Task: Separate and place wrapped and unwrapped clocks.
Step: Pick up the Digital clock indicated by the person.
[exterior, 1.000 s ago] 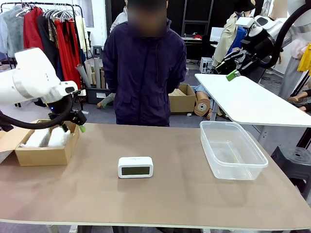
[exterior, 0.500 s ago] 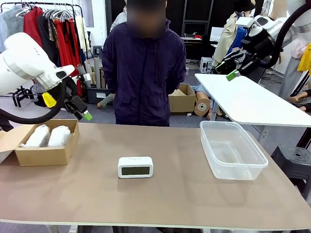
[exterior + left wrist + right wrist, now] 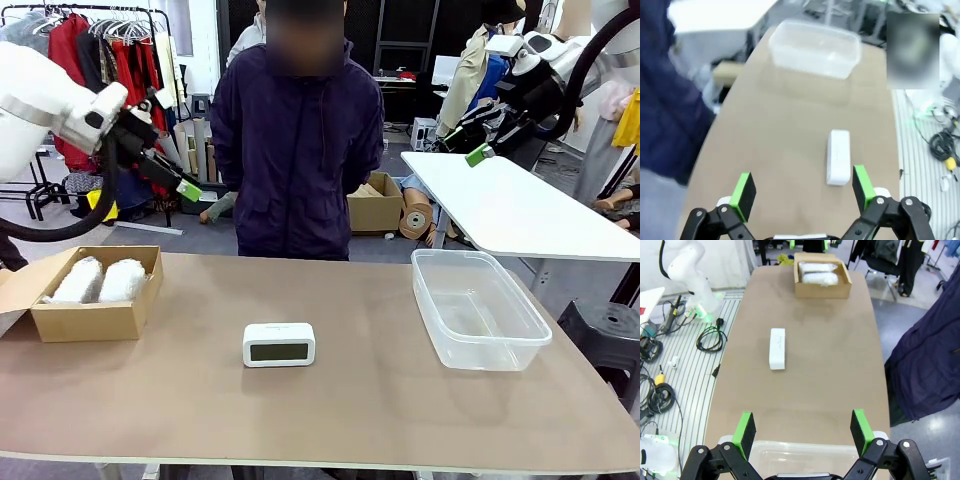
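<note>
The unwrapped clock (image 3: pixel 279 344), white with a dark display, lies on the brown table near its middle. It also shows in the left wrist view as the clock (image 3: pixel 838 156) and in the right wrist view as the clock (image 3: pixel 777 348). Two wrapped bundles (image 3: pixel 78 280) (image 3: pixel 122 280) lie side by side in an open cardboard box (image 3: pixel 95 320) at the table's left; the bundles (image 3: pixel 817 272) also show from the right wrist. My left gripper (image 3: pixel 178 180) hangs open and empty, high above the box. My right gripper (image 3: pixel 472 148) is open and empty, raised at the far right.
A clear plastic container (image 3: pixel 478 308) stands on the table's right side, with nothing in it. A person in a dark jacket (image 3: pixel 295 150) stands at the far edge, behind the clock. A second white table (image 3: pixel 520 205) stands behind on the right.
My left arm has lifted up and away from just over the cardboard box, leaving both bundles inside it. The right arm, clock and container have not moved.
</note>
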Robot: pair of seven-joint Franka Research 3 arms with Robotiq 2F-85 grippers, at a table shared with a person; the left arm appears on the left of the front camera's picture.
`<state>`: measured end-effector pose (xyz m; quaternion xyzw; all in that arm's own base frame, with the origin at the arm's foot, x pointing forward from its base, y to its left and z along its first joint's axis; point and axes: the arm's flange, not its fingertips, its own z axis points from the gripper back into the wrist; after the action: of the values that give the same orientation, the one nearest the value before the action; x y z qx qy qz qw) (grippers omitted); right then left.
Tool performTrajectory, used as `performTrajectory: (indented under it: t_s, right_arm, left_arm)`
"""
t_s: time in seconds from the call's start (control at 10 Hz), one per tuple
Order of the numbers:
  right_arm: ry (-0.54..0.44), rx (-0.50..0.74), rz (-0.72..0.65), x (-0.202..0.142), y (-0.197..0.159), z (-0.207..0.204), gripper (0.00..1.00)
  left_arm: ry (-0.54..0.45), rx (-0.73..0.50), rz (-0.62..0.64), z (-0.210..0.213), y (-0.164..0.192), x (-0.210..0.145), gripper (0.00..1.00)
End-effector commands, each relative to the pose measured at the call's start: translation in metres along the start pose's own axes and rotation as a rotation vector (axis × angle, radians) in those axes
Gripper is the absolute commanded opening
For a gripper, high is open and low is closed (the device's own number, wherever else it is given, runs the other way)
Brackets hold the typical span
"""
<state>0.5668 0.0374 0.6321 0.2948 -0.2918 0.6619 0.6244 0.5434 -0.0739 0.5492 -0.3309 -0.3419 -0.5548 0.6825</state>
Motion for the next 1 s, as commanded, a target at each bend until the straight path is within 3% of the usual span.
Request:
performTrajectory:
  t_s: [0.0, 0.4, 0.6, 0.9]
  right_arm:
    - [0.022, -0.012, -0.020, 0.004, -0.001, 0.000, 1.00]
    - [0.022, -0.012, -0.020, 0.004, -0.001, 0.000, 1.00]
    - [0.022, -0.012, -0.020, 0.004, -0.001, 0.000, 1.00]
    - [0.022, -0.012, -0.020, 0.004, -0.001, 0.000, 1.00]
  left_arm:
    - [-0.072, -0.096, -0.106, 0.015, 0.013, -0.003, 1.00]
    - [0.038, -0.124, -0.229, 0.042, 0.020, 0.012, 1.00]
    - [0.128, -0.109, -0.243, 0.045, 0.032, 0.015, 1.00]
    - [0.184, -0.063, -0.232, 0.038, 0.036, 0.009, 1.00]
